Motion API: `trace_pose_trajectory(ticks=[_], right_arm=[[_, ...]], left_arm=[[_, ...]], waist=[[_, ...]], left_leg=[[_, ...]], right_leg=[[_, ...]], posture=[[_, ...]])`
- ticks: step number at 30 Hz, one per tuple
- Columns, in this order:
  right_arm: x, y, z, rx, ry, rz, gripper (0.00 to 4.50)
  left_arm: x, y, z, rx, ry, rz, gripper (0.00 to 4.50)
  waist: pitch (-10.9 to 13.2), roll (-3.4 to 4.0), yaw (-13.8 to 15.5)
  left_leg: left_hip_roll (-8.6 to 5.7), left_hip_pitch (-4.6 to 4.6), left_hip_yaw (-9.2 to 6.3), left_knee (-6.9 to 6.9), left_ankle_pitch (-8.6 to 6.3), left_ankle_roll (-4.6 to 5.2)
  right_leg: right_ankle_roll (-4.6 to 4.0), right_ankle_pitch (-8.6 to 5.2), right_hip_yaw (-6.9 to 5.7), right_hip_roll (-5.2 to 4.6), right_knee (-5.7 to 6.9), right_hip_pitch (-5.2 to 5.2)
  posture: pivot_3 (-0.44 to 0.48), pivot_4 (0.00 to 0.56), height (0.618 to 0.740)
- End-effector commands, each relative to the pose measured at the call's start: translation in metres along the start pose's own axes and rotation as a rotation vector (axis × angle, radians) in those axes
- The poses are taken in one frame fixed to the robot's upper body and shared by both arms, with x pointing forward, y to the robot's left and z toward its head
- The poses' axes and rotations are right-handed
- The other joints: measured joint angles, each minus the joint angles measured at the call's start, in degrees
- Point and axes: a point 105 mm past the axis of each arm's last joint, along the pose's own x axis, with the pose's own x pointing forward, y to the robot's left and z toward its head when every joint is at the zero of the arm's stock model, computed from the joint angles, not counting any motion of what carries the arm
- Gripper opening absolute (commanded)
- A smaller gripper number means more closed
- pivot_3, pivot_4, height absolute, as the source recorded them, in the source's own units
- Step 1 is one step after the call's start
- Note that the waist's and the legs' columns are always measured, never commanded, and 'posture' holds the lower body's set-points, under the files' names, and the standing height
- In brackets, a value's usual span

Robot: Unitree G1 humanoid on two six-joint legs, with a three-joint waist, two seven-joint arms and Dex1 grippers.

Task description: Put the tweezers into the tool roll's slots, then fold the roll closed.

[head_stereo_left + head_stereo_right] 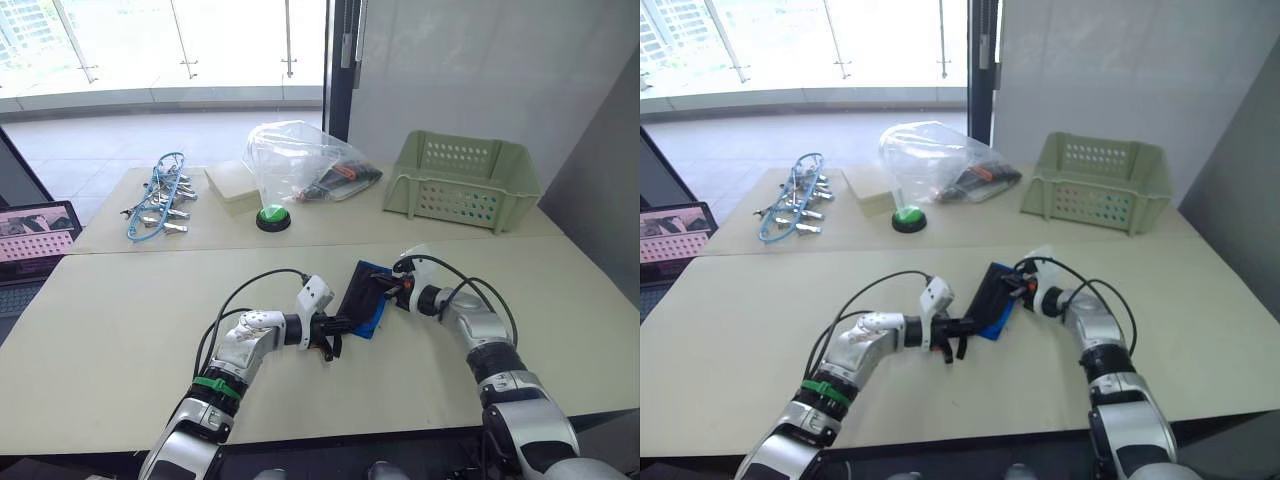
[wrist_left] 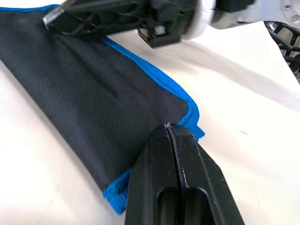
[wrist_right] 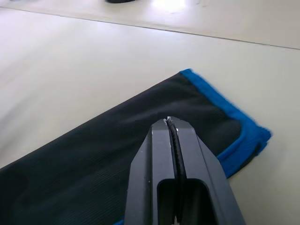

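Left wrist view, tool roll (image 2: 93, 93) folded, slots hidden, fingers (image 2: 159, 178) pressed together

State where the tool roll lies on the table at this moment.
In the left eye view the tool roll lies on the near table, just right of centre, between the left gripper and the right gripper, well in front of the green button.
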Motion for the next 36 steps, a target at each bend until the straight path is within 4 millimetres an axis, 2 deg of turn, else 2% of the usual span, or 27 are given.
trace_pose_trajectory(ticks=[1,3,7,12,14,17,18,21,24,26,28,30,31,33,34,36], right_arm=[[-0.008,-0.024,-0.036,0.019,0.108,-0.150,0.00],[-0.005,-0.024,-0.026,0.012,0.054,-0.152,0.00],[-0.006,-0.022,0.006,-0.018,-0.116,-0.113,0.00],[-0.019,-0.024,0.038,-0.051,-0.263,-0.074,0.00],[-0.029,-0.024,0.052,-0.058,-0.314,-0.038,0.00],[-0.042,-0.021,0.063,-0.110,-0.324,0.014,0.00],[-0.047,-0.021,0.065,-0.126,-0.321,0.025,0.26],[-0.060,-0.017,0.069,-0.151,-0.306,0.071,1.20],[-0.069,-0.011,0.068,-0.170,-0.278,0.107,2.22],[-0.076,-0.008,0.059,-0.183,-0.237,0.121,2.90],[-0.080,-0.005,0.051,-0.194,-0.204,0.135,3.57],[-0.083,-0.004,0.041,-0.213,-0.171,0.131,4.21],[-0.084,-0.005,0.034,-0.202,-0.147,0.122,4.46],[-0.087,-0.003,0.025,-0.202,-0.121,0.125,4.46],[-0.088,-0.002,0.022,-0.193,-0.118,0.129,4.46],[-0.091,-0.003,0.018,-0.159,-0.108,0.126,4.46]], left_arm=[[0.001,-0.003,-0.015,-0.031,0.057,-0.008,0.02],[-0.001,0.000,-0.010,-0.023,0.040,0.000,0.02],[-0.007,0.004,0.011,0.013,-0.048,0.021,0.02],[-0.021,0.009,0.038,0.057,-0.140,0.088,0.02],[-0.035,0.004,0.056,0.067,-0.211,0.093,0.55],[-0.061,0.000,0.071,0.106,-0.248,0.127,1.47],[-0.070,0.000,0.073,0.119,-0.250,0.146,1.83],[-0.095,0.000,0.072,0.136,-0.232,0.199,2.80],[-0.115,0.002,0.064,0.144,-0.194,0.257,3.81],[-0.132,0.003,0.053,0.132,-0.160,0.295,4.47],[-0.144,0.002,0.045,0.122,-0.139,0.321,4.50],[-0.154,0.002,0.037,0.129,-0.114,0.357,4.50],[-0.161,0.002,0.033,0.131,-0.101,0.381,4.50],[-0.170,0.000,0.028,0.131,-0.091,0.411,4.50],[-0.174,0.000,0.025,0.124,-0.087,0.423,4.50],[-0.185,0.004,0.021,0.134,-0.074,0.488,4.50]], waist=[[0.0,0.01,0.0],[0.0,0.01,0.1],[0.0,0.04,0.1],[0.1,0.09,-0.1],[0.1,0.15,-0.4],[0.1,0.19,-0.9],[0.1,0.20,-1.0],[0.1,0.22,-1.7],[0.1,0.24,-1.8],[0.2,0.25,-1.8],[0.2,0.36,-2.2],[0.4,0.65,-2.7],[0.5,0.84,-2.9],[0.8,1.08,-2.5],[0.8,1.19,-1.8],[0.9,1.23,-0.7]], left_leg=[[0.00,0.00,0.01,0.00,-0.01,0.02],[0.00,-0.06,0.00,-0.01,-0.01,0.02],[0.00,-0.22,-0.02,-0.01,-0.02,0.02],[-0.04,-1.10,0.02,0.05,0.03,-0.05],[-0.04,-1.68,0.06,0.14,0.19,-0.32],[0.02,-2.35,0.07,0.14,0.41,-0.69],[0.02,-2.60,0.12,0.14,0.41,-0.69],[0.04,-2.63,0.13,0.07,0.40,-0.67],[0.05,-2.62,0.14,0.05,0.33,-0.56],[0.03,-2.62,0.13,0.07,0.16,-0.27],[-0.17,-2.70,-0.20,0.00,0.13,-0.21],[-0.99,-2.64,-1.92,-0.03,0.27,-0.18],[-1.39,-2.63,-2.64,0.01,0.38,-0.18],[-2.67,-2.45,-4.76,0.04,0.96,-0.42],[-2.56,-2.40,-4.43,0.02,1.12,-0.73],[-2.50,-2.57,-4.09,-0.09,1.17,-0.79]], right_leg=[[0.00,0.00,0.02,0.00,-0.01,-0.01],[0.00,0.00,0.02,0.00,-0.04,-0.06],[-0.01,0.01,0.02,-0.01,-0.10,-0.17],[-0.03,0.03,0.16,-0.05,0.19,-1.24],[-0.05,0.05,0.32,-0.08,0.50,-2.02],[-0.08,0.08,0.33,-0.07,0.62,-2.67],[-0.07,0.09,0.40,-0.07,0.68,-2.98],[-0.08,0.08,0.39,-0.04,0.62,-3.02],[-0.07,0.08,0.39,-0.04,0.57,-2.99],[-0.07,0.08,0.39,-0.04,0.56,-2.98],[-0.08,0.06,0.11,-0.14,0.55,-2.73],[0.04,-0.26,-1.51,-1.00,0.55,-1.96],[0.12,-0.32,-1.94,-1.23,0.58,-1.70],[0.27,-0.58,-2.93,-1.91,0.49,-1.28],[0.23,-0.61,-2.63,-1.92,0.48,-1.74],[0.14,-0.60,-2.36,-1.95,0.66,-1.87]], posture=[[0.000,0.150,0.740],[0.000,0.150,0.740],[0.000,0.150,0.740],[0.000,0.150,0.740],[0.000,0.150,0.740],[0.000,0.150,0.740],[0.000,0.150,0.740],[0.000,0.150,0.740],[0.000,0.150,0.740],[0.000,0.150,0.740],[0.000,0.150,0.740],[0.000,0.150,0.740],[0.000,0.150,0.740],[0.000,0.150,0.740],[0.000,0.150,0.740],[0.000,0.150,0.740]])
